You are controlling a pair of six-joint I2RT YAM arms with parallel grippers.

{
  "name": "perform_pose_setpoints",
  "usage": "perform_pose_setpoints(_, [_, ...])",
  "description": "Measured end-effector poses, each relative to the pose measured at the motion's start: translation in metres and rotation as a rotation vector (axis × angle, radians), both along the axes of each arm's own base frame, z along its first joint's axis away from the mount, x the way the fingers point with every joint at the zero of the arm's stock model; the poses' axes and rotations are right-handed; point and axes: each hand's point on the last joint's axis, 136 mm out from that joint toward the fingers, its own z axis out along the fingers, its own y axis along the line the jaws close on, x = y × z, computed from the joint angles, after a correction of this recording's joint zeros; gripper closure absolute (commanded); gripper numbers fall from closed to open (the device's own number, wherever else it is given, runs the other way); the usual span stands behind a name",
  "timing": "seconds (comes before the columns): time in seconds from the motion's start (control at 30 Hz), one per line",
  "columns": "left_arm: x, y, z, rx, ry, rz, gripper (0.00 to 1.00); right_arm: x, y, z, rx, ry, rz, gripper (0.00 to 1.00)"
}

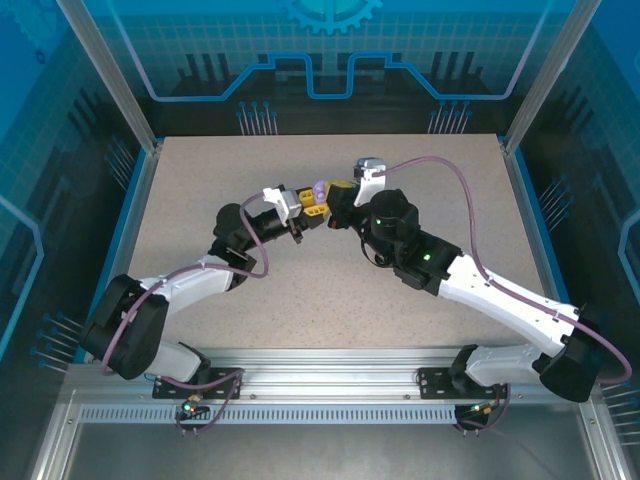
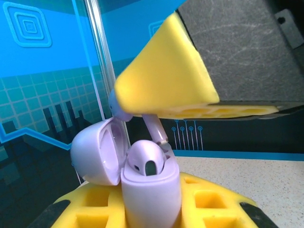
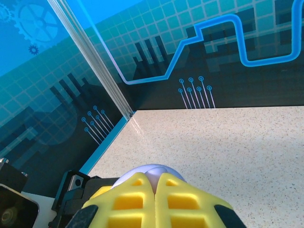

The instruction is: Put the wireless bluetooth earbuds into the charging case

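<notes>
Above the open lavender plastic case (image 2: pixel 151 192) clamped in the left gripper (image 2: pixel 152 213), one lavender stemmed bud (image 2: pixel 147 161) seated, the right gripper (image 3: pixel 154 179) pinches the other bud (image 2: pixel 119 107).

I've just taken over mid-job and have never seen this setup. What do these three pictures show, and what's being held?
These are two robot arms bolted at the near edge of a speckled table. The overhead picture shows the left arm and right arm meeting above it. The other two pictures come from a camera on each wrist, looking along that arm's yellow fingers. In the left wrist picture, the left fingers grip an open lavender charging case with one earbud seated inside. The right fingers, coming from above, pinch a second lavender earbud just over the case.
</notes>
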Motion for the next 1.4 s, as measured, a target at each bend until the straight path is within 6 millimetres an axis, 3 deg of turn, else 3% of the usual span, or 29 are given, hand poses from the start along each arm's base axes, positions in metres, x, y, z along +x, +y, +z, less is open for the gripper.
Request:
perform_pose_setpoints(0.4, [0.0,0.0,-0.001,0.005,0.014,0.0,1.0,0.002,-0.002,-0.004,-0.012,-0.002,-0.015,0.97])
perform_pose_setpoints(0.83, [0.007,0.003,-0.007,0.016,0.059,0.024,1.0,0.01,0.005,-0.024,-0.044,0.016,-0.028,0.97])
perform_pose_setpoints(1.0, [0.009,0.003,-0.01,0.023,0.073,0.027,1.0,0.012,0.005,-0.026,-0.055,0.019,-0.036,0.77])
perform_pose_setpoints(1.17, [0.006,0.002,-0.007,0.019,0.061,0.017,1.0,0.009,-0.002,-0.023,-0.064,0.037,-0.05,0.65])
perform_pose_setpoints(1.4, [0.001,0.0,0.003,-0.001,0.019,0.001,1.0,0.001,-0.008,-0.001,-0.059,0.045,-0.038,0.45])
